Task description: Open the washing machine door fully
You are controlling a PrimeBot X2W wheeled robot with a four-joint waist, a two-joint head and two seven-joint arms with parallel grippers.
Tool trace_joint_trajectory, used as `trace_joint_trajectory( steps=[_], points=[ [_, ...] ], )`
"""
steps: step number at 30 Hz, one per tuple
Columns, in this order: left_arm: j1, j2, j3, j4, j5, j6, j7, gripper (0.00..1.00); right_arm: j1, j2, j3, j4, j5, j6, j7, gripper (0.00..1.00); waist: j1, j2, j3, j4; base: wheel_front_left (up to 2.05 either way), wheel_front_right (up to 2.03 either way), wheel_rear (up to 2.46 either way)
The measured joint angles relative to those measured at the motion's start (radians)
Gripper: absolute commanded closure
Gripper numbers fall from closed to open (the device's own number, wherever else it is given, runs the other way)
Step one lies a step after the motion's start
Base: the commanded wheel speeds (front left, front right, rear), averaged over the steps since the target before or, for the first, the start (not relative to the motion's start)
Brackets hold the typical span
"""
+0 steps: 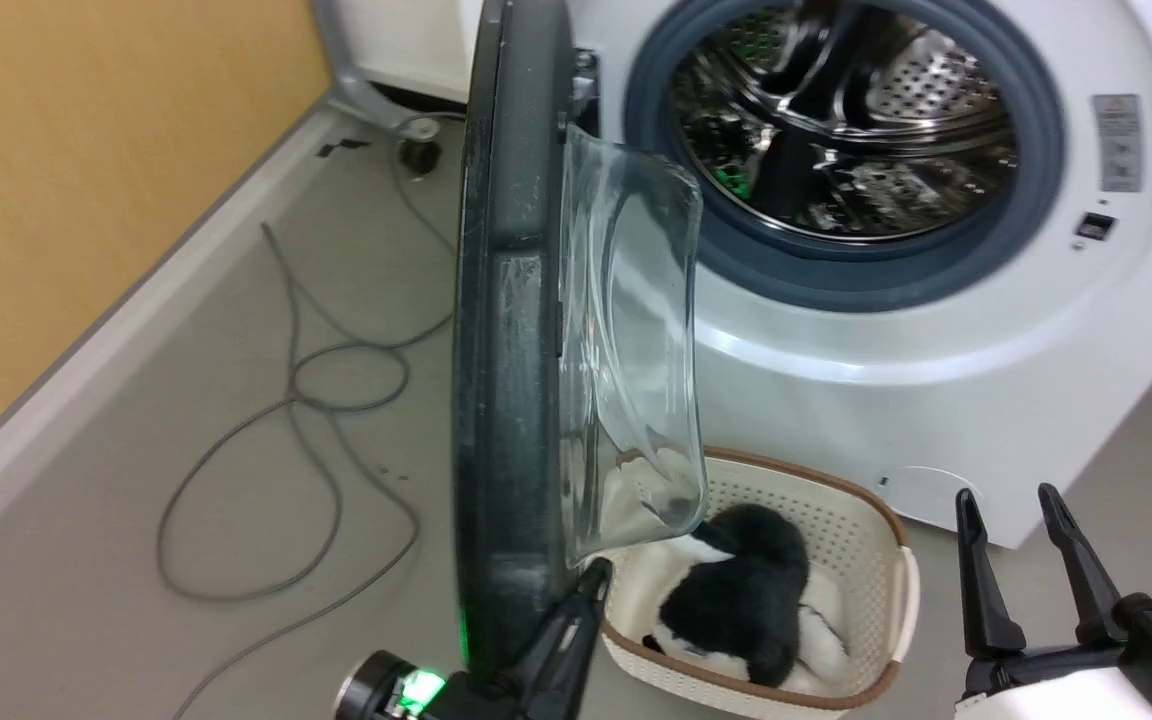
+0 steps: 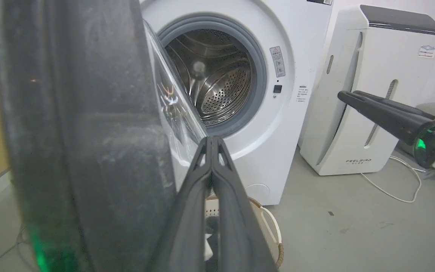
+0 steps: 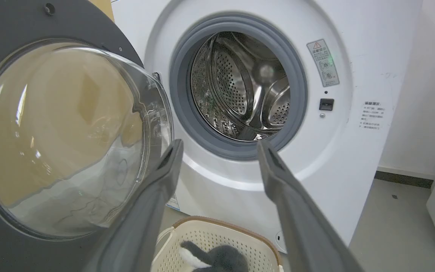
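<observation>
Grey floor [image 1: 136, 450] | left claw [image 1: 594, 572] closed beside door [image 1: 506, 300] | right claw [image 1: 1006, 493] wide, empty

Grey floor [image 1: 236, 330], yellow wall [image 1: 86, 180]

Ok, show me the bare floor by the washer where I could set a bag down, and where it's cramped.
Barest: grey floor bordered by the washer, the white appliance and its white cord. Left of the open door, toward the yellow wall, a grey cable loops. Crowded: the basket sits under the door's glass.
</observation>
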Motion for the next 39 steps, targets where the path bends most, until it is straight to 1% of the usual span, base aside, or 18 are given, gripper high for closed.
trace_joint_trajectory(
  steps=[8, 19, 26, 30, 39],
  points=[
    [0.0, 0.001, 0.076, 0.006, 0.008, 0.006, 0.0, 1.0, -0.001, 0.0, 0.001, 0.0, 0.0, 0.0, 0.0, 0.0, 0.0, 0.0, 0.013, 0.054, 0.0, 0.0, 0.0],
    [0.0, 0.008, 0.219, 0.016, 0.005, 0.028, 0.0, 1.0, -0.003, 0.0, -0.002, -0.002, -0.002, 0.0, 0.0, 0.0, 0.0, 0.0, 0.037, 0.079, 0.0, 0.0, 0.0],
    [-0.013, 0.01, 0.336, 0.026, -0.01, 0.038, 0.0, 1.0, -0.02, 0.0, 0.003, -0.002, -0.02, 0.0, 0.0, 0.0, 0.0, 0.0, 0.079, 0.082, 0.0, 0.0, 0.0],
    [-0.047, 0.011, 0.396, 0.042, -0.01, 0.038, 0.0, 1.0, -0.042, 0.0, 0.006, -0.003, -0.038, 0.0, 0.0, 0.0, 0.0001, 0.0, 0.105, 0.081, 0.0, 0.0, 0.0],
    [-0.123, 0.024, 0.583, 0.074, -0.02, 0.05, 0.0, 1.0, -0.073, 0.001, 0.005, -0.007, -0.059, 0.0, 0.0, 0.0, 0.0, 0.0, 0.169, 0.052, 0.0, 0.0, 0.0]
  ],
)
